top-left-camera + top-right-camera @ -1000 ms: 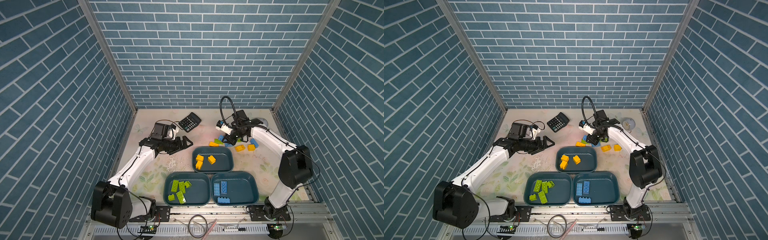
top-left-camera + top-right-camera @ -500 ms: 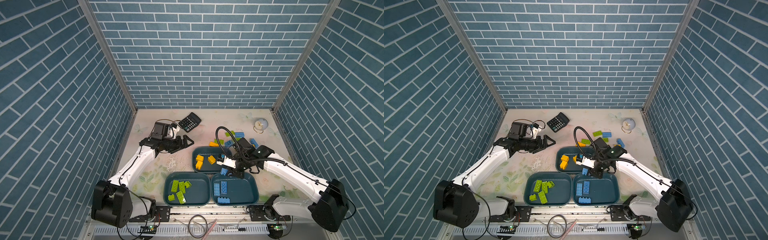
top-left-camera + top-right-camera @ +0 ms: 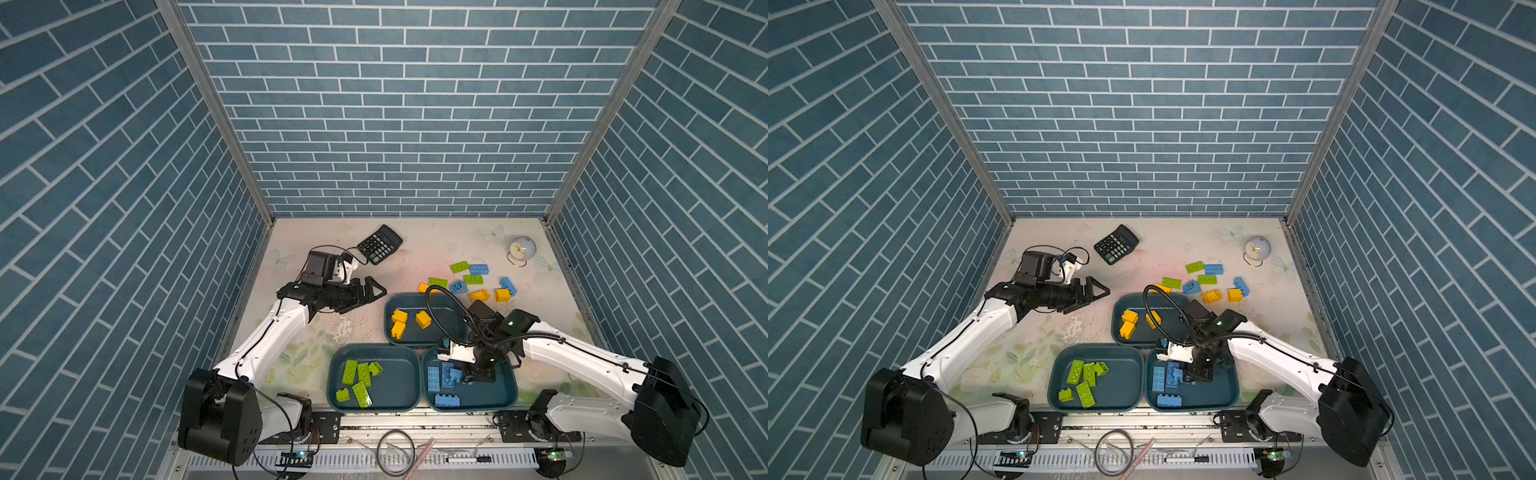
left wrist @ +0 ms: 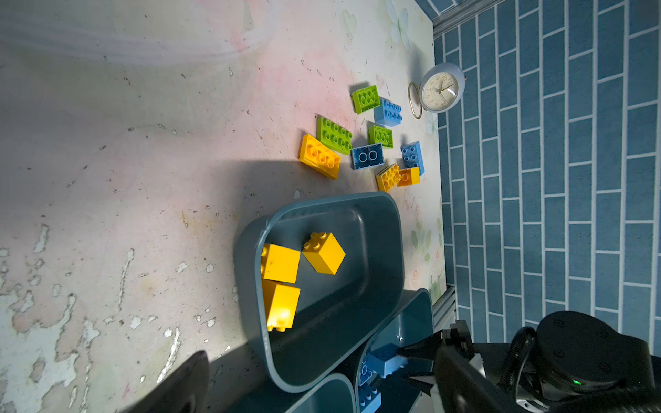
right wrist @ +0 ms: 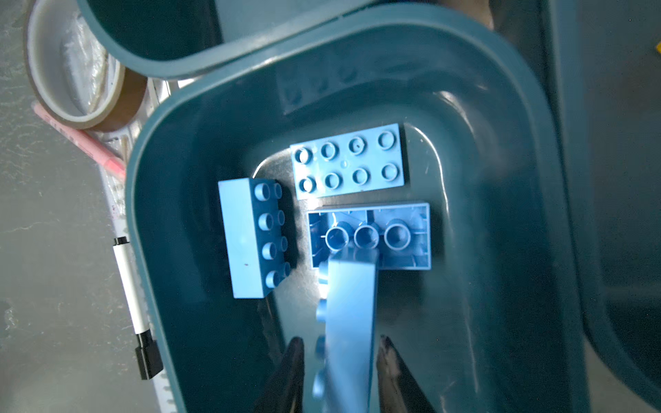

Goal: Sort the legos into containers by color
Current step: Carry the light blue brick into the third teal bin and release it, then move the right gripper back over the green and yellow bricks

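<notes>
Legos [image 3: 473, 279] are lying loose on the far right of the table [image 3: 428, 249]. The right gripper [image 5: 339, 345] is hanging well inside the rim of the blue-brick container [image 5: 137, 221], a light blue brick [image 5: 352, 307] between its fingers; pinched or freed, I cannot tell. The left gripper [image 3: 376, 289] is hovering, jaws wide, over bare table beside the yellow-brick container [image 3: 415, 337].

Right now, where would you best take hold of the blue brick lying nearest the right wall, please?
Grip the blue brick across its two long sides, coming straight down from above. It lies on its side, studs facing left, with both long sides clear, while a small yellow brick sits against its near end, so closing lengthwise would probably catch that too.
</notes>
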